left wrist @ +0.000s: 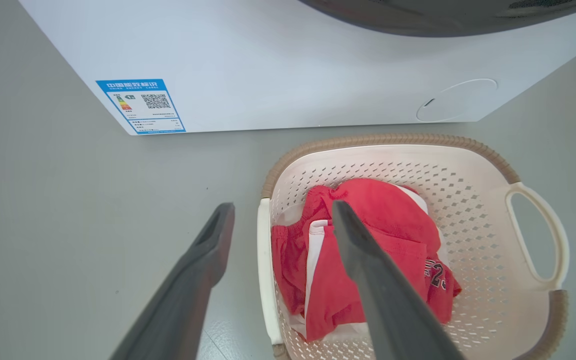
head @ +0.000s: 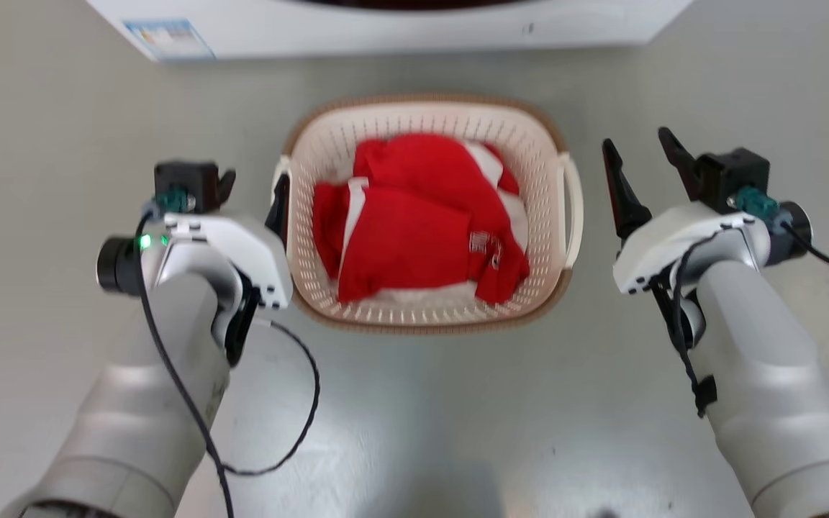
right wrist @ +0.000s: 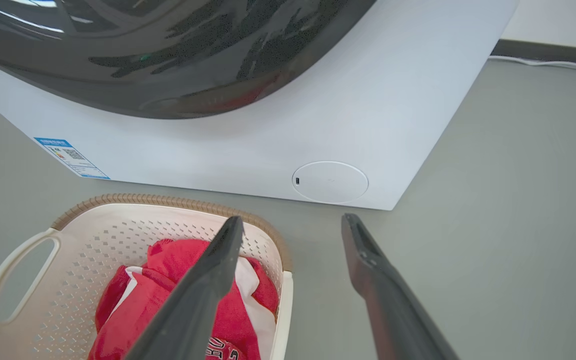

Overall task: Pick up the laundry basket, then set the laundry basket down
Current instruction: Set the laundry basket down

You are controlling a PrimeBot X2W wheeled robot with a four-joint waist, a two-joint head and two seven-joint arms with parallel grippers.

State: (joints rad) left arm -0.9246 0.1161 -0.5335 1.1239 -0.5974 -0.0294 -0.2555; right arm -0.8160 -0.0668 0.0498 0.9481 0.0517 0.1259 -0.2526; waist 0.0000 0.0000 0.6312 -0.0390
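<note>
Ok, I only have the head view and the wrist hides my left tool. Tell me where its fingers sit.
Observer: Left wrist view: the left tool is open, the laundry basket's near handle between its fingers, one outside, one above the red clothes.
Operator: Report what's ahead of the right tool.
Observer: Right wrist view: a round cover low on the washing machine's front.
Operator: Say what lies beyond the machine.
Observer: A white cable along the dark baseboard.
</note>
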